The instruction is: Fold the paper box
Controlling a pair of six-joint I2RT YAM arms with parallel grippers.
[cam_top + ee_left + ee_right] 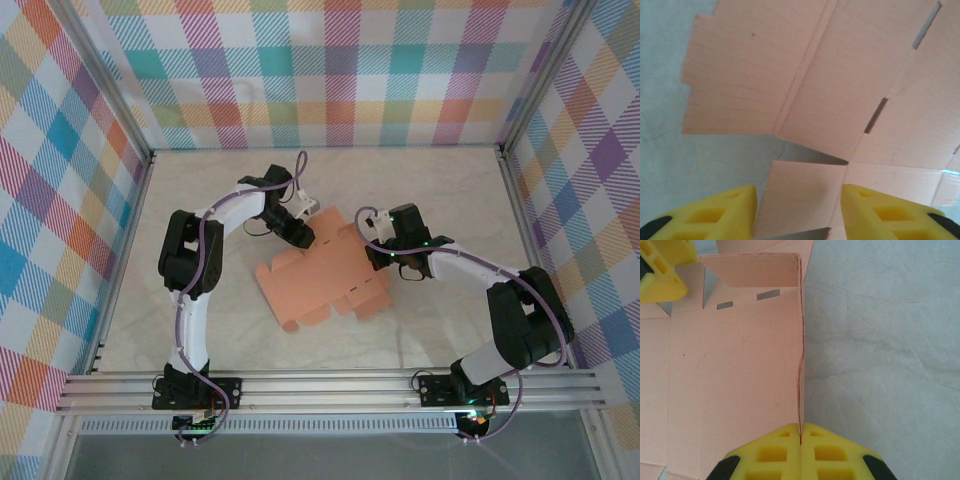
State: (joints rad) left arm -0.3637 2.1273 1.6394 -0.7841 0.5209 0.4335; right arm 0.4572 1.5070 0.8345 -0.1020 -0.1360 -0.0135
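Note:
The paper box (315, 280) is a flat salmon-orange die-cut sheet with tabs and slots, lying mid-table. My left gripper (305, 238) hovers at its far-left edge. In the left wrist view the sheet (840, 75) spreads ahead, and one small flap (800, 195) tilts up between the yellow fingers (715, 217), which stand wide apart without pinching it. My right gripper (385, 255) sits at the sheet's right edge. In the right wrist view the gripper (801, 437) is shut on a side panel's thin edge (801, 365), lifted upright beside the flat sheet (730, 365).
The sheet rests on a pale marbled table (440, 190), bare to the right of the held edge (880, 340). Plaid walls (340, 70) enclose the back and sides. An aluminium rail (330, 390) runs along the near edge. The left finger (660, 270) shows at the sheet's far corner.

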